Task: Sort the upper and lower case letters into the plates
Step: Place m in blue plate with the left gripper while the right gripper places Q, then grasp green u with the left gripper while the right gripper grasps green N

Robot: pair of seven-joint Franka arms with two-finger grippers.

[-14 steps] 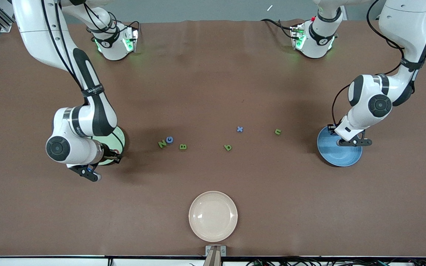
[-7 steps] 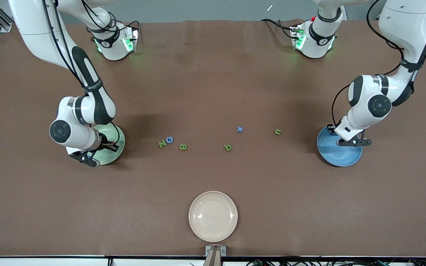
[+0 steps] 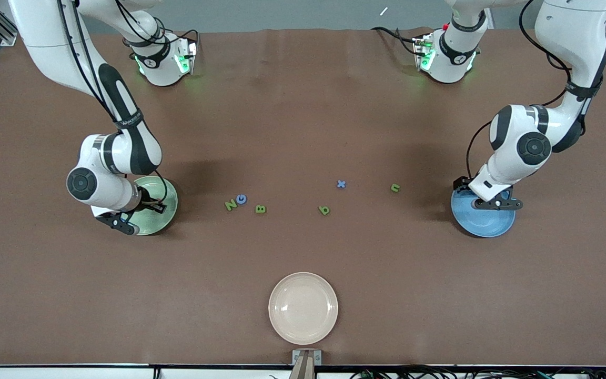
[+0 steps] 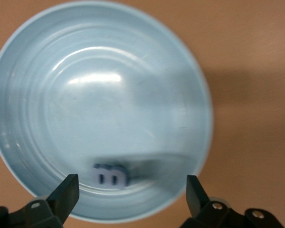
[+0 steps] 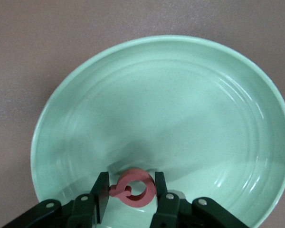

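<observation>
Since a second ago the right arm has shifted slightly and dipped lower, its right hand [image 3: 135, 213] still hanging over the mint green plate [image 3: 169, 193], while the left hand [image 3: 494, 203] has barely shifted over the sky blue plate [image 3: 484, 223] but has let its fingers spread wide. In the left wrist view those fingers stand well apart with nothing between them, and the blue m [image 4: 110, 175] lies loose on the floor of the blue plate just below them, so that delivery looks finished. The right hand is pinching the pink Q [image 5: 131, 186] by its round body, directly above the green plate's inner slope, so a release should land the letter inside the rim. Next comes the row left on the counter between the two plates. The green N [image 3: 230, 205], blue G [image 3: 241, 199] and green B [image 3: 261, 209] cluster toward the right arm's end, the N and G touching or nearly so. The green b [image 3: 324, 210], blue x [image 3: 341, 184] and green n [image 3: 395, 187] trail toward the left arm's end. For the emptied left hand the n is the nearest lower-case piece, lying straight across from the blue plate toward the middle. The cream plate [image 3: 303, 337], nearest the front camera, holds nothing.
</observation>
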